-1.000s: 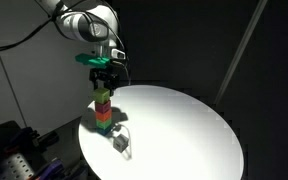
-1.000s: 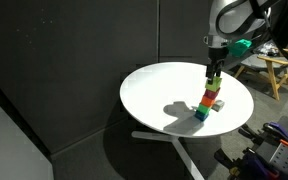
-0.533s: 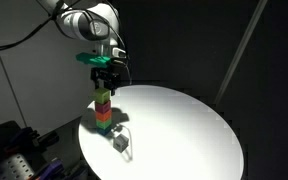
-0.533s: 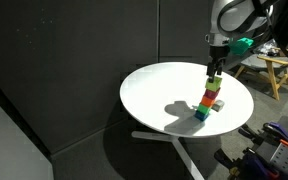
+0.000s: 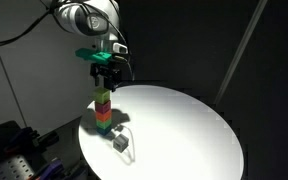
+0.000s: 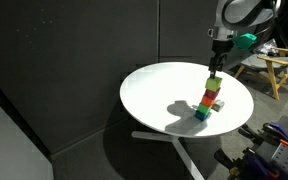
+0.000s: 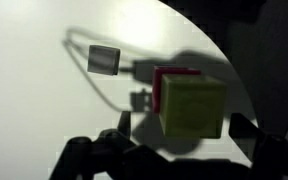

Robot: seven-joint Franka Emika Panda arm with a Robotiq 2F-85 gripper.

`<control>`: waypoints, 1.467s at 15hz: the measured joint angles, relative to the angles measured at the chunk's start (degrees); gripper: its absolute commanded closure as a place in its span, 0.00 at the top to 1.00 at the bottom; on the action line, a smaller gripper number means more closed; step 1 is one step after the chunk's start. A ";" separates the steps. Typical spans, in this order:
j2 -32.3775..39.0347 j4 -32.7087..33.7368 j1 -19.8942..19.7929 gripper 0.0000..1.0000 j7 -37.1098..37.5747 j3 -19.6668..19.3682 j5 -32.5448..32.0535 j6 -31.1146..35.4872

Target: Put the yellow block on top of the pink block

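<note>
The yellow block (image 5: pixel 103 96) sits on top of a stack of cubes, directly on the pink block (image 5: pixel 103 105). Below these are a red-orange cube and a green cube. The stack also shows in the other exterior view, with the yellow block (image 6: pixel 213 86) above the pink block (image 6: pixel 210 96). In the wrist view the yellow block (image 7: pixel 194 106) covers most of the pink block (image 7: pixel 172 78). My gripper (image 5: pixel 105 78) (image 6: pixel 216 70) (image 7: pixel 184 128) hangs open just above the stack. Its fingers stand clear above the yellow block and hold nothing.
A grey cube (image 5: pixel 119 143) (image 7: pixel 104 60) lies on the round white table (image 5: pixel 184 130) (image 6: pixel 154 95) near the stack. The stack stands close to the table's edge. A wooden chair (image 6: pixel 274 70) stands beyond the table.
My gripper has risen a little straight up from the stack. The yellow block stays on the pink block.
</note>
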 measured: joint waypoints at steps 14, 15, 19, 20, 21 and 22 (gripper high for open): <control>-6.10 -3.57 -1.05 1.00 -4.07 -2.90 3.22 0.01; -6.88 -4.06 -1.06 1.00 -2.86 -2.87 2.83 0.01; -10.21 -6.19 -1.04 1.00 3.79 -1.88 0.43 0.01; -10.96 -6.66 -1.03 1.00 5.47 -1.41 -0.18 0.01; -11.71 -7.05 -1.02 1.00 6.95 -0.92 -0.62 0.01; -12.42 -7.43 -1.00 1.00 8.23 -0.45 -1.04 0.01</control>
